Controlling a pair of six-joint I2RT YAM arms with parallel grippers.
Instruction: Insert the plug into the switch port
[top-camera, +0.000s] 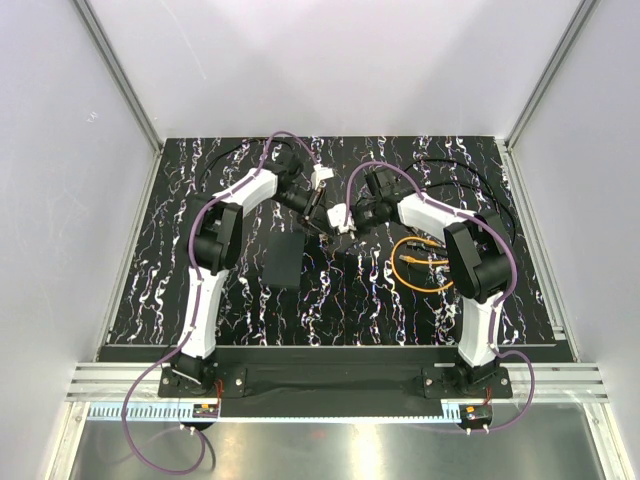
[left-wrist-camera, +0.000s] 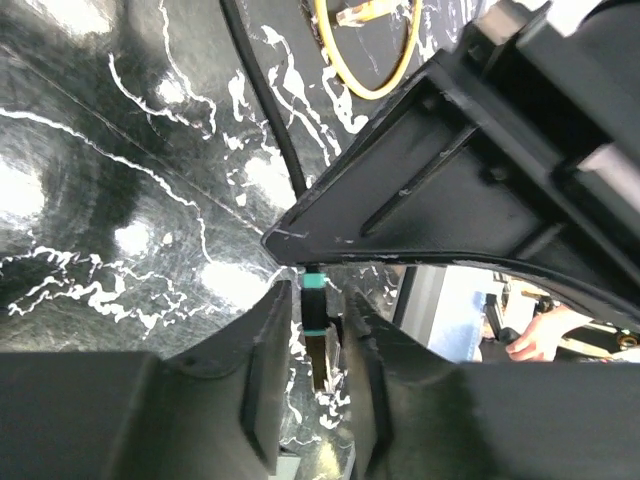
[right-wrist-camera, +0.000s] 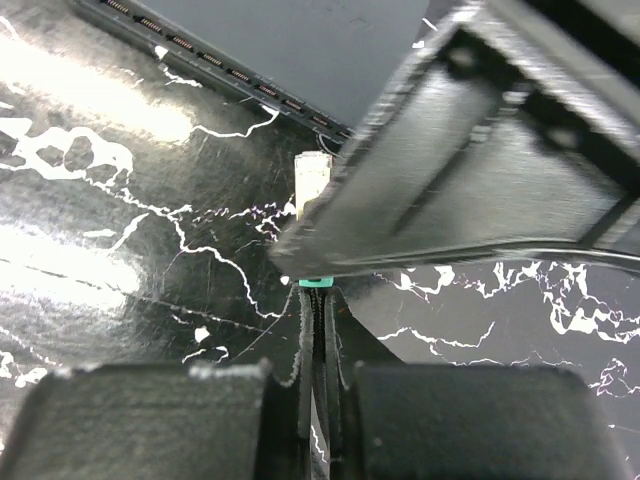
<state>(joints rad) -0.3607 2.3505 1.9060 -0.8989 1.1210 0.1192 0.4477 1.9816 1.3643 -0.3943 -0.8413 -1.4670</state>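
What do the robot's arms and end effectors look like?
The left arm and the right arm have white links with bulky black joints. A purple cable loops from each black base along its arm. The left end effector and the right end effector each have flat black fingers.

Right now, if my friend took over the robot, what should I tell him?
Left tool: open, straddling the teal-collared plug.
Right tool: shut on that plug just behind its collar.
The plug's clear tip points towards the switch lying flat on the mat, not touching it.
Orange coiled cable lies apart on the right.
Done: plug gripped.
Left: line it up, push it into a switch port.
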